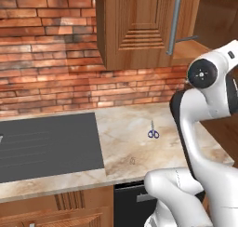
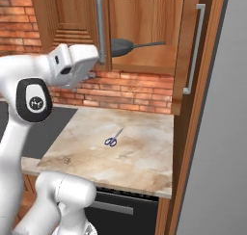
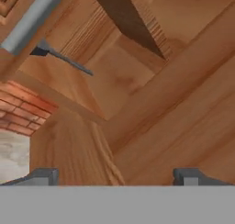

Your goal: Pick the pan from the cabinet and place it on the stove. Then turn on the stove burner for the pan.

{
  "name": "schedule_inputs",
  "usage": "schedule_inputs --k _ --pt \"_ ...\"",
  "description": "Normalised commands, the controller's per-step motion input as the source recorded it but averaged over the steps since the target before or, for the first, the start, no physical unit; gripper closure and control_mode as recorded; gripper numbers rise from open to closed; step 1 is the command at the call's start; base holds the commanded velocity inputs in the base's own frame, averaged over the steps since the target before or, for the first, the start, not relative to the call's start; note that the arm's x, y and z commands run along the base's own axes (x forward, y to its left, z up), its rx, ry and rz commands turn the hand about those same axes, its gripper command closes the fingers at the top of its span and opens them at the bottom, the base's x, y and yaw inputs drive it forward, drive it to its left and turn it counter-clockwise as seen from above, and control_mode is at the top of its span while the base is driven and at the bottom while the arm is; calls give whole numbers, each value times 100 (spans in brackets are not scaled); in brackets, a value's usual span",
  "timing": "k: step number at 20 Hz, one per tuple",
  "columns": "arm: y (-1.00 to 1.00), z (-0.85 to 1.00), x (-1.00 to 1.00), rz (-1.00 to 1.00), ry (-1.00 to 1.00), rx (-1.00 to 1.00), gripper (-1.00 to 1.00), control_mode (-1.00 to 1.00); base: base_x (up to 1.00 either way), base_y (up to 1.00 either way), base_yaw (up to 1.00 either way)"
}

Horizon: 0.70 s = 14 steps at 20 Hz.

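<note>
Reddish-brown wood of the cabinet (image 2: 144, 27) frames an open compartment where the pan (image 2: 120, 46) rests on the shelf, its long handle pointing toward three o'clock in the right base view. The pincer (image 3: 117, 176) stands wide open with nothing between its fingertips (image 3: 43, 176), facing the cabinet's wooden panels. At ten o'clock in the hand view the pan's handle pokes out past a grey bar handle (image 3: 30, 20). On the marble counter (image 2: 140, 152) lie small blue scissors (image 2: 113, 139).
</note>
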Motion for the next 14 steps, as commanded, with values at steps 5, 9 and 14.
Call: schedule_inputs --k 5,9,14 --pt "29 0 0 24 -39 27 -100 -100 0 0 0" --pt "29 1 2 24 -26 29 -100 -100 0 0 0" --pt "27 9 10 14 -14 27 -100 -100 0 0 0"
